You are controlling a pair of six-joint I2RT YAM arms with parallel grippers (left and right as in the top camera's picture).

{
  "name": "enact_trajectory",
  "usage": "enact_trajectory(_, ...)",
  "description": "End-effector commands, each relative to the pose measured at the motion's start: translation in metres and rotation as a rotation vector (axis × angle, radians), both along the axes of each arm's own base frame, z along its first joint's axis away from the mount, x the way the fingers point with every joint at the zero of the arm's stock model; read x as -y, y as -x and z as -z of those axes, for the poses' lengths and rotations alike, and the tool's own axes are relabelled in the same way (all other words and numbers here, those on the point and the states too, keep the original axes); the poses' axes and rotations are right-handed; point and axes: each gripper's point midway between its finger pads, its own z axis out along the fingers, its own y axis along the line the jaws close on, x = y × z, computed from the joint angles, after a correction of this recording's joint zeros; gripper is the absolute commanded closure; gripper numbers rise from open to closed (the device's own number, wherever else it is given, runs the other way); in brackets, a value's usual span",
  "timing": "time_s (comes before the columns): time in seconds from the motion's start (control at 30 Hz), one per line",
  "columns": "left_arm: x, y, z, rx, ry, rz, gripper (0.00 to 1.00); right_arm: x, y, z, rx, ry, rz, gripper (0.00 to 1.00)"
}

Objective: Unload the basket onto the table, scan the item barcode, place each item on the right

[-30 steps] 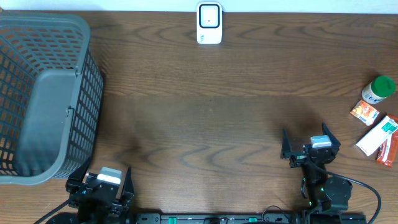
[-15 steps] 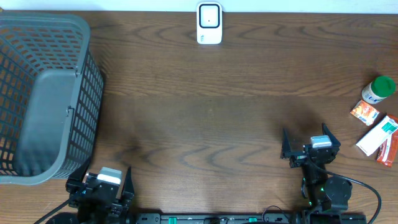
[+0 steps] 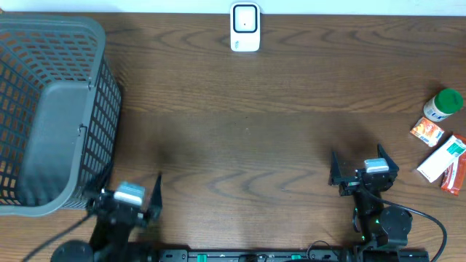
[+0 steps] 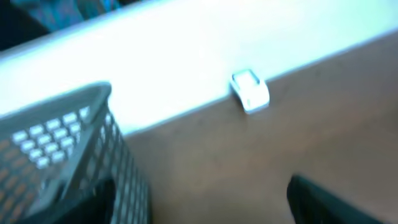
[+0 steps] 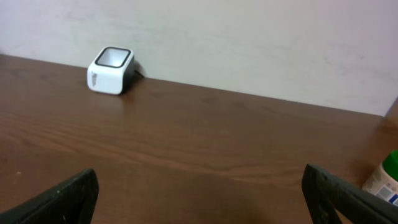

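Note:
The white barcode scanner (image 3: 245, 28) stands at the table's far edge, centre; it also shows in the left wrist view (image 4: 250, 92) and the right wrist view (image 5: 111, 70). The items lie at the right edge: a green-capped bottle (image 3: 444, 104), a small orange packet (image 3: 427, 132), a white and green box (image 3: 442, 159) and a red packet (image 3: 457, 175). My right gripper (image 3: 359, 161) stands open and empty near the front, left of the items. My left gripper (image 3: 125, 191) is open and empty at the front left, beside the basket.
A large grey mesh basket (image 3: 51, 109) fills the left side of the table, and its corner sits close to my left gripper (image 4: 199, 205). The bottle (image 5: 385, 177) peeks in at the right wrist view's right edge. A pale wall runs behind the table.
My left arm has moved a little away from the front edge, and its wrist view is blurred by motion. The right arm and the items have not moved.

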Motion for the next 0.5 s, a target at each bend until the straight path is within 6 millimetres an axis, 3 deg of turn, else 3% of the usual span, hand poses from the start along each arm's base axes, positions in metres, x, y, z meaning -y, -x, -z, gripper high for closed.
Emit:
enact_trajectory(0.0,0.004,-0.026,0.018,-0.008,0.249,0.003,0.13,-0.001,0.000,0.000,-0.001,-0.010,0.000,0.01)
enact_trajectory(0.07,-0.005,-0.041,0.026,0.010,0.372,-0.050,0.13,-0.001,0.000,0.000,-0.001,-0.010,0.000,0.01)
enact_trajectory(0.17,-0.020,-0.058,0.055,-0.005,0.511,-0.145,0.13,-0.001,0.000,0.000,-0.001,-0.011,0.000,0.01)
enact_trajectory(0.3,-0.034,-0.068,0.095,-0.036,0.518,-0.241,0.13,-0.001,0.000,0.000,-0.001,-0.011,0.000,0.01)
enact_trajectory(0.47,-0.043,-0.068,0.117,-0.031,0.512,-0.300,0.13,-0.001,0.000,0.000,-0.001,-0.011,0.000,0.01)
